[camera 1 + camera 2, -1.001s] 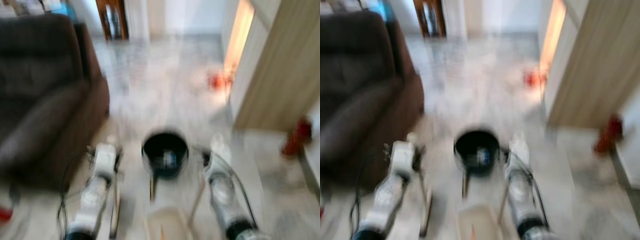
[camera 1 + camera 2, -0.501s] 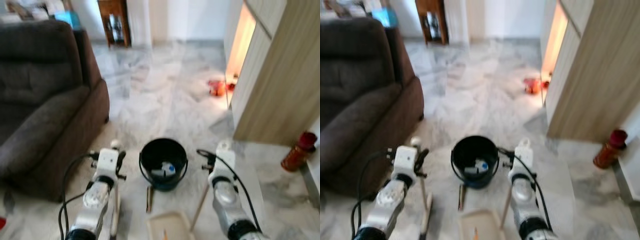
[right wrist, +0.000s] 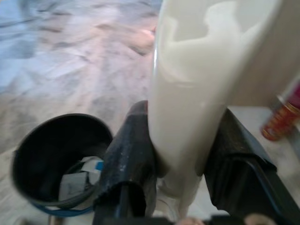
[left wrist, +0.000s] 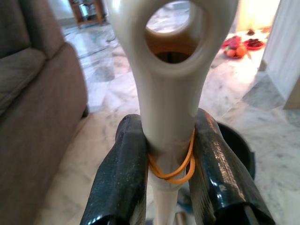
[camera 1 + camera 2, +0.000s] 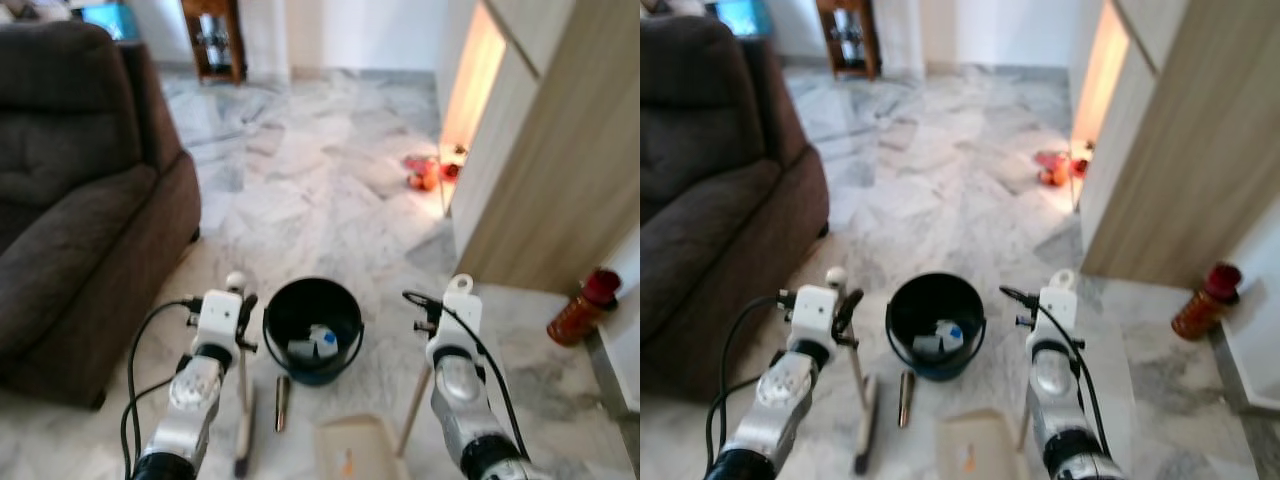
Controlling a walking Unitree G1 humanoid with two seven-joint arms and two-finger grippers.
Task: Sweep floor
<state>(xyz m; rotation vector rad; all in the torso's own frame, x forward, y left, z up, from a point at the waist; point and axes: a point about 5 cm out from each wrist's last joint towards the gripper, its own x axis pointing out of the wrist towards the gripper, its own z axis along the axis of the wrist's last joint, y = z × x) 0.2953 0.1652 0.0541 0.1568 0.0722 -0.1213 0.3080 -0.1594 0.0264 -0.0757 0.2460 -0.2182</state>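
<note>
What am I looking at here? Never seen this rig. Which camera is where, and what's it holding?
It is a walking humanoid robot tasked with sweeping. The two wide pictures come from its head, looking down at a marble floor; the two close-ups come from cameras on its wrists. The left gripper clamps a cream broom handle with an orange rubber band. The right gripper clamps the dustpan handle; the dustpan sits at the robot's feet. Between the arms stands a black bucket holding scraps. A brown sofa is on the left, a red bottle on the right.
</note>
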